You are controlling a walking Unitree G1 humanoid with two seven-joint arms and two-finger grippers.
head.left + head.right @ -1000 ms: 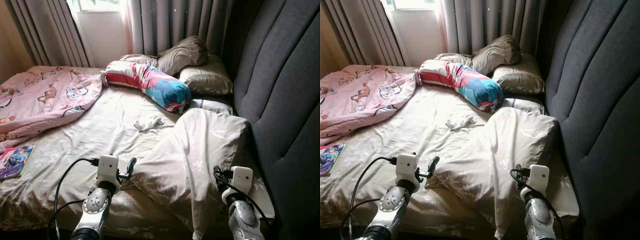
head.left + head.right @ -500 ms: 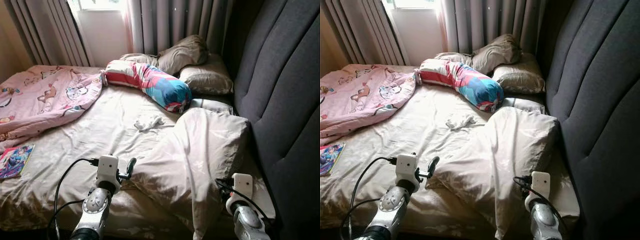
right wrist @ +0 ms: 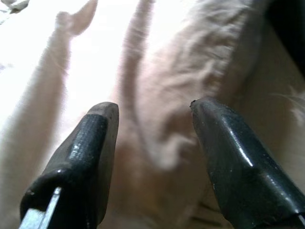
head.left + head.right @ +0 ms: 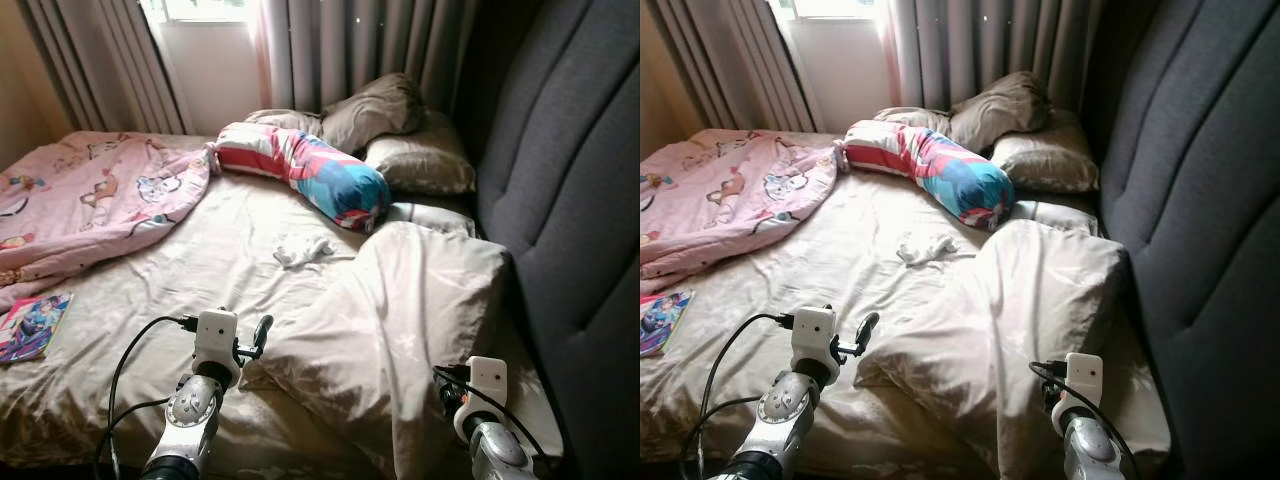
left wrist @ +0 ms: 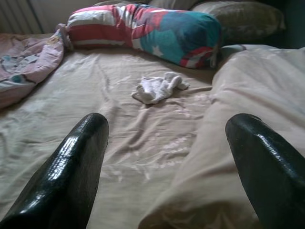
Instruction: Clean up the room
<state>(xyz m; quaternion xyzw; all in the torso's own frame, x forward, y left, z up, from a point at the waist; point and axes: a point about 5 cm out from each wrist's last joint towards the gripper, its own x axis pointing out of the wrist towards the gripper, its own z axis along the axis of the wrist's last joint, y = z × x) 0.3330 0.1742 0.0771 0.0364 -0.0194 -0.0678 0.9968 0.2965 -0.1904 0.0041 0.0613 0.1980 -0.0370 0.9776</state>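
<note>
A large beige pillow lies askew on the near right part of the bed, beside the dark padded headboard. My left gripper is open, low over the sheet at the pillow's near left corner. It points toward a small crumpled white cloth in the middle of the bed. My right gripper is open too, with its fingers over the pillow's wrinkled fabric at the near right edge and nothing between them. A red, white and blue bolster lies across the bed further back.
A pink cartoon-print blanket is bunched at the left. A colourful book lies on the sheet at the near left edge. Brown and beige pillows are piled at the back by the grey curtains.
My right arm has dropped lower at the pillow's near right edge. The view has shifted slightly. The left arm has kept its place.
</note>
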